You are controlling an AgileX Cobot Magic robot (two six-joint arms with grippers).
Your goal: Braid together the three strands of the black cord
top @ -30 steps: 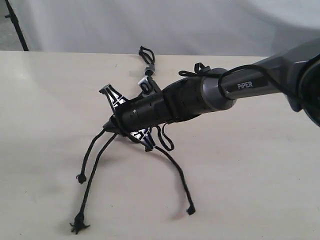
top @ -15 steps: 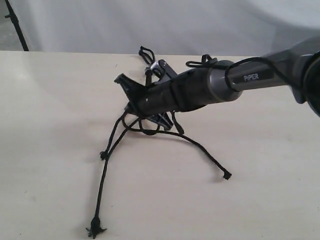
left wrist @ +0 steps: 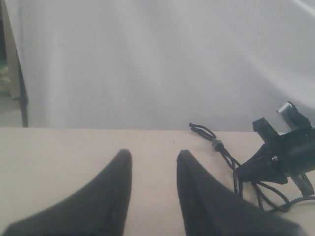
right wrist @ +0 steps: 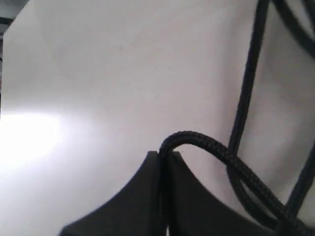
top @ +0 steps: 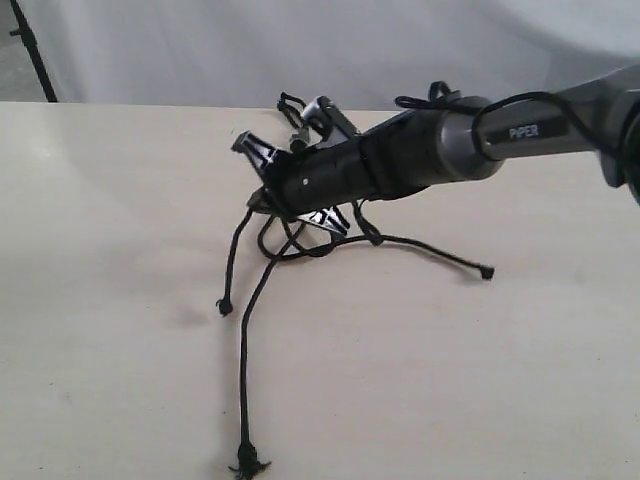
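Observation:
The black cord lies on the pale table (top: 110, 220). Its grey band (top: 297, 136) and short loops (top: 290, 101) sit at the far side, and the band (left wrist: 216, 145) also shows in the left wrist view. Three strands spread toward the front, with tips at the left (top: 224, 307), the front (top: 245, 465) and the right (top: 486, 271). My right gripper (top: 260, 204) hangs low over where the strands cross and is shut on one strand (right wrist: 206, 145), pinched at its tips (right wrist: 164, 156). I cannot tell which strand it holds. My left gripper (left wrist: 154, 157) is open, with nothing between its fingers.
The grey right arm (top: 480, 140) spans the table from the right, with its own smooth wiring (top: 430, 97) looped on top. A white backdrop (top: 300, 50) closes the far side. A dark stand (top: 30, 50) rises at the far left.
My right gripper has moved away from the front edge and to the right, staying shut on the strand. All three strands dragged along, and the right tip swung out to the right.

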